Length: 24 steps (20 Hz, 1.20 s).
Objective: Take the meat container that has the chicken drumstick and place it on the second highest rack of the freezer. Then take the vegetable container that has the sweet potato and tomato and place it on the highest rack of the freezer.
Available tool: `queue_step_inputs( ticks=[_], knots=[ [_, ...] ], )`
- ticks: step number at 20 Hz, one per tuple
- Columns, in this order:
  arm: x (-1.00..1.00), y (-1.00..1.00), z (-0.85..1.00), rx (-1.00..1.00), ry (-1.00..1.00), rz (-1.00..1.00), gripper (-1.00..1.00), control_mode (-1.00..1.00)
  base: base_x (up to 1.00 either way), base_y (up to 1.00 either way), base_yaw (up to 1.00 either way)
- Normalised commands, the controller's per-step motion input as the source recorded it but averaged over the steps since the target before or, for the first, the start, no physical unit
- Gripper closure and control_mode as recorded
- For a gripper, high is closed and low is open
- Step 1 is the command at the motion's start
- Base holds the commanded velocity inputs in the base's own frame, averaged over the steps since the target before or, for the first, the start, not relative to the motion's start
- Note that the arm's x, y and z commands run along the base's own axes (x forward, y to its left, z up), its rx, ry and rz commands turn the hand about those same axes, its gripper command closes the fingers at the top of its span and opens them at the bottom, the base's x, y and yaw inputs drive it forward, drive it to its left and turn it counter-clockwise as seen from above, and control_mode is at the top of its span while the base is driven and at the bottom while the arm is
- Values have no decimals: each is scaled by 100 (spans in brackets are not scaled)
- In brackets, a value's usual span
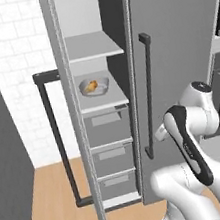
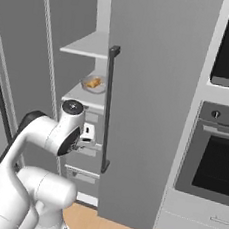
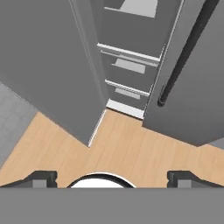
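The meat container [image 1: 94, 86] is a shallow grey bowl holding a golden chicken drumstick. It rests on a freezer rack [image 1: 111, 100], one level below the upper rack [image 1: 91, 48] that I can see; it also shows in the right base view [image 2: 94, 83]. My gripper [image 3: 112, 177] hangs low in front of the freezer and points down at the wooden floor. It is open, its fingertips [image 3: 41, 177] wide apart with nothing between them, well below and apart from the container. The vegetable container is out of view.
The freezer's left door [image 1: 69, 113] stands open, its dark handle [image 1: 56, 141] sticking out to the left. The neighbouring door with a long handle [image 1: 147, 95] is closed. Grey drawers [image 1: 107, 125] fill the freezer's lower part. An oven [image 2: 217, 153] stands to the right.
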Motion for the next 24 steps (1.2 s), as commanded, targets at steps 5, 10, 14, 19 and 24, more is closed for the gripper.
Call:
queue_step_inputs(
  ticks=[5, 10, 14, 19, 24],
  knots=[
    [0, 0, 0, 0, 0, 0, -100, 100, 0, -92, 0],
    [0, 0, 0, 0, 0, 0, -100, 100, 0, -99, 0],
    [0, 0, 0, 0, 0, 0, -100, 100, -1, -100, 0],
    [0, 0, 0, 0, 0, 0, -100, 100, -6, -100, 0],
    [0, 0, 0, 0, 0, 0, -100, 100, 0, -100, 0]
  ],
)
